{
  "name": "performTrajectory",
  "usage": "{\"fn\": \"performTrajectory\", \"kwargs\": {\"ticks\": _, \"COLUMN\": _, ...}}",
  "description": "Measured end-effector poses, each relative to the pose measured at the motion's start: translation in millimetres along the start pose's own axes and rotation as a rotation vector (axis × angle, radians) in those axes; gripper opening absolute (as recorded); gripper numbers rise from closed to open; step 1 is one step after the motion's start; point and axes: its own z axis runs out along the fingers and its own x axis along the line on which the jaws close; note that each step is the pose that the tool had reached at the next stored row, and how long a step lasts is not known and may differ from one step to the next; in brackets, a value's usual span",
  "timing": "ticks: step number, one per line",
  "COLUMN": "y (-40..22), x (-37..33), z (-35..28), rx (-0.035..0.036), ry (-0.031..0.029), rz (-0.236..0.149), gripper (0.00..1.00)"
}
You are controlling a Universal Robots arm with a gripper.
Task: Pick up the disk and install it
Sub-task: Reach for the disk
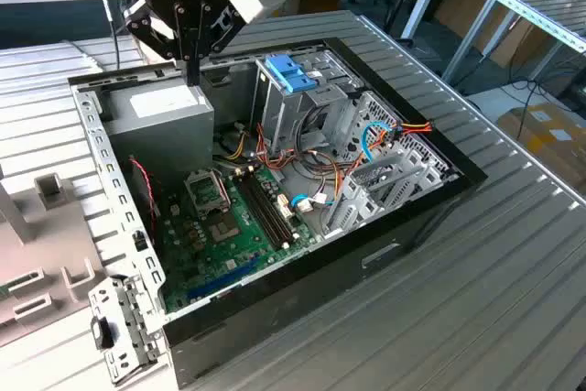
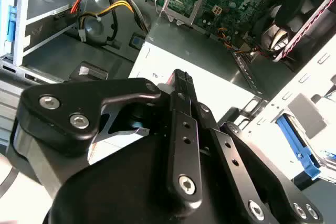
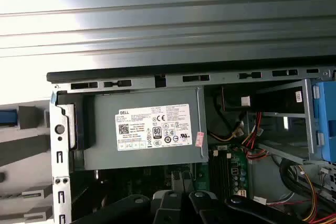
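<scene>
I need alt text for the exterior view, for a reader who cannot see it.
An open computer case lies on a ribbed metal table, showing its green circuit board and coloured cables. The robot's black claw hangs over the grey power-supply box inside.

White printed sticker (image 3: pixel 153 127) on grey power-supply box (image 3: pixel 147 159)

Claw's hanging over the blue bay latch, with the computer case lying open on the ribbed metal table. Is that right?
Not quite. The exterior view shows the claw hanging over the grey power-supply box, not the blue bay latch, which sits further toward the exterior view's right. The computer case does lie open on the ribbed metal table.
</scene>
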Motion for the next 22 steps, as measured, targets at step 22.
{"fn": "performTrajectory", "kwargs": {"ticks": 22, "y": -0.3, "x": 4.3, "z": -0.1, "rx": 0.0000, "ry": 0.0000, "rz": 0.000, "gripper": 0.11}}
